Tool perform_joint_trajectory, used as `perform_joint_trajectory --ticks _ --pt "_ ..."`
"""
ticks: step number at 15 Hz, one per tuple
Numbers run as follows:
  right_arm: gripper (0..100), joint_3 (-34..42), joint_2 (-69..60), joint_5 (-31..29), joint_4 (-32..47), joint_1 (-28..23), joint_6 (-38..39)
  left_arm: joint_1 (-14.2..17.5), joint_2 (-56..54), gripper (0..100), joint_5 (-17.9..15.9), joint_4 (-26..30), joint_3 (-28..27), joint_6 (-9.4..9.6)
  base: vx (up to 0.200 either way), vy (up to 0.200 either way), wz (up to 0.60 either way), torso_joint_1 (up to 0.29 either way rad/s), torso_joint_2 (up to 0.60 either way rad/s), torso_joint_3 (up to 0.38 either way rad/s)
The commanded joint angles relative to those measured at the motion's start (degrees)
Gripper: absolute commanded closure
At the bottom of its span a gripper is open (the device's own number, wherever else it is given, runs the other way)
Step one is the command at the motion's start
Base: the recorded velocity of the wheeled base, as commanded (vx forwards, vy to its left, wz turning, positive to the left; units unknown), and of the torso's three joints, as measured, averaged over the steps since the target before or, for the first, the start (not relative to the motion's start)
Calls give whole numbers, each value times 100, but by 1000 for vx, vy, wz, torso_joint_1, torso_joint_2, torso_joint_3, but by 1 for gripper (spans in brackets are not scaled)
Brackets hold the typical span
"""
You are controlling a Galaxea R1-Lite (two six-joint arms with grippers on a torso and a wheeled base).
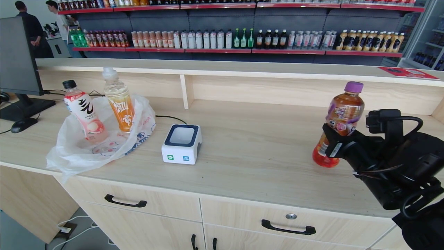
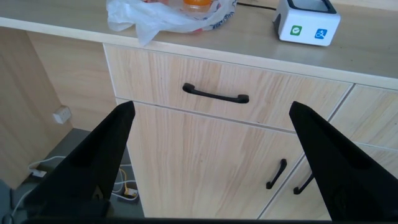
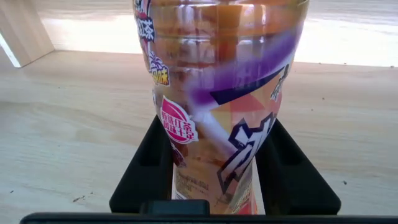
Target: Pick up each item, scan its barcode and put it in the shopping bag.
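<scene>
Head view — shopping bag (image 1: 67, 147) on wood counter (image 1: 260, 146), shelves (image 1: 222, 51) behind.

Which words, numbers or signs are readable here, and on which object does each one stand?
White square scanner box: one green and one blue icon, no readable words.
Purple-capped orange plastic bottle: label print blurred, unreadable.
Pink-labelled bottle and orange-labelled bottle in the white plastic bag: print unreadable.

Wooden counter (image 1: 249, 152) beneath right fingers (image 3: 292, 174). Monitor (image 1: 17, 55) and mouse (image 1: 21, 125) at counter's opposite end, well apart from right fingers, to their left. Drinks shelves (image 1: 222, 50) far beyond them, behind raised ledge. Red mat (image 1: 409, 73) on ledge, beyond right fingers. Drawer handle (image 2: 215, 95) ahead, framed between left fingers (image 2: 93, 168).
</scene>
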Motion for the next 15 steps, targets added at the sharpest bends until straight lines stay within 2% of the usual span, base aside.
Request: perform_joint_trajectory --ticks 1,5,11,15 --pt "100 3 -141 1 -8 -11 18 0 6 0 -2 -1 0 -3 0 0 0 0 0 0" --pt "100 12 -572 10 -8 165 0 0 6 0 6 -1 0 -3 0 0 0 0 0 0" --pt "100 196 -1635 36 -8 1088 0 0 -2 0 -2 -1 0 -3 0 0 0 0 0 0" --pt "100 443 -2145 256 -8 1572 0 0 6 0 6 -1 0 -3 0 0 0 0 0 0"
